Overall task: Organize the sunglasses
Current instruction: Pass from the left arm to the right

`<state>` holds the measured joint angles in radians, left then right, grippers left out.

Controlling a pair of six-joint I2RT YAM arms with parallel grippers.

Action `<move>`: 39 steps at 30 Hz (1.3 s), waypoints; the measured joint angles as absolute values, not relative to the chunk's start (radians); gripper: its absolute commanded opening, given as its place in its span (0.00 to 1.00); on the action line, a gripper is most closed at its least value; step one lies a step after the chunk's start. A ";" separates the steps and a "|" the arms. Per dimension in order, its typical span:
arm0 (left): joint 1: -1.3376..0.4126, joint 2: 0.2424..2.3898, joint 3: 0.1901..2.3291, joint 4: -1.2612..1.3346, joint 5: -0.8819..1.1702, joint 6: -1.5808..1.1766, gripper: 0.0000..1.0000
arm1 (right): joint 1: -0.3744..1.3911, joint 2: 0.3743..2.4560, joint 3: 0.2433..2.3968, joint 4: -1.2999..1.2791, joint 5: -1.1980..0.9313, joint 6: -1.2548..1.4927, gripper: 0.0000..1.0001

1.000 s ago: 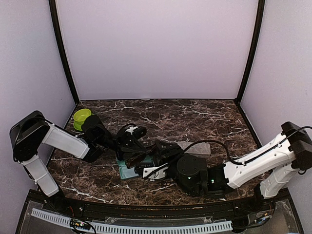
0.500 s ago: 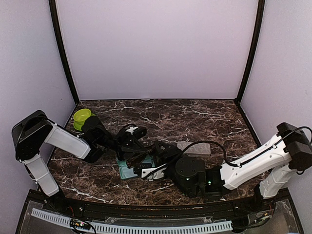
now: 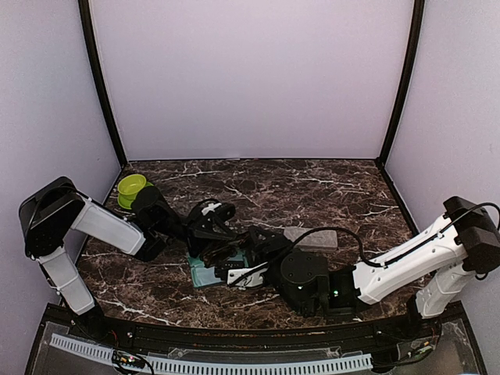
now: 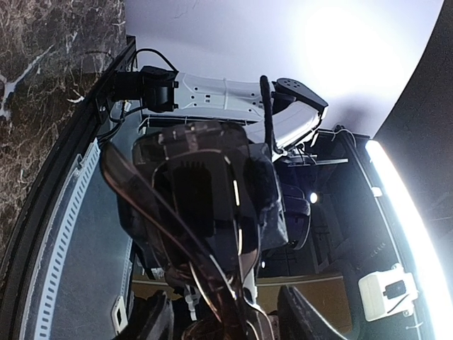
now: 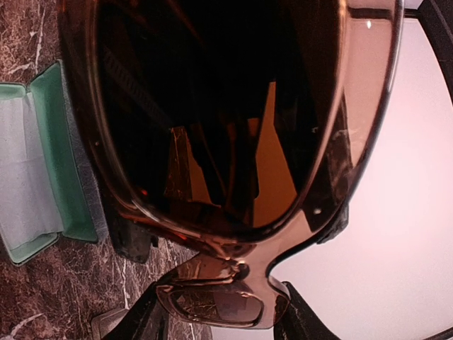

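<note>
Honestly, not far along yet, I'd say.

Right wrist view: the brown-lensed sunglasses fill the frame. One end is pinched tight in the right hand, up off the worktop. Beside them the green-lined open case shows only pale lining inside.

Left wrist view: the left hand has its fingers spread. The frame runs between them without obviously touching, so that's a loose, open hand.

Top view: both hands meet near centre over the open case. A grey closed case sits to the right, contents hidden. I can't spot a second pair.

Left to do: get this pair in and the lid down.
</note>
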<state>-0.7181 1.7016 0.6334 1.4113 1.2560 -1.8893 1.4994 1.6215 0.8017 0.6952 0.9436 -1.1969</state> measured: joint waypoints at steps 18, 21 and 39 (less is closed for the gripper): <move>-0.659 1.488 0.845 0.414 1.130 -1.134 0.69 | 1.551 1.493 0.793 0.482 0.965 -0.999 0.30; -0.637 1.457 0.892 0.224 1.054 -0.994 0.69 | 1.554 1.471 0.808 0.355 0.954 -0.905 0.30; -0.583 1.267 1.112 -0.311 0.474 -0.509 0.69 | 1.431 1.727 1.255 -0.355 0.617 -0.520 0.25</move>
<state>-0.5835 1.2675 1.1122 -0.3107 0.4736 -0.5095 1.4315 1.7271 1.2552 -0.3550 0.6174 -0.5198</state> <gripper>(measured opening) 0.690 0.465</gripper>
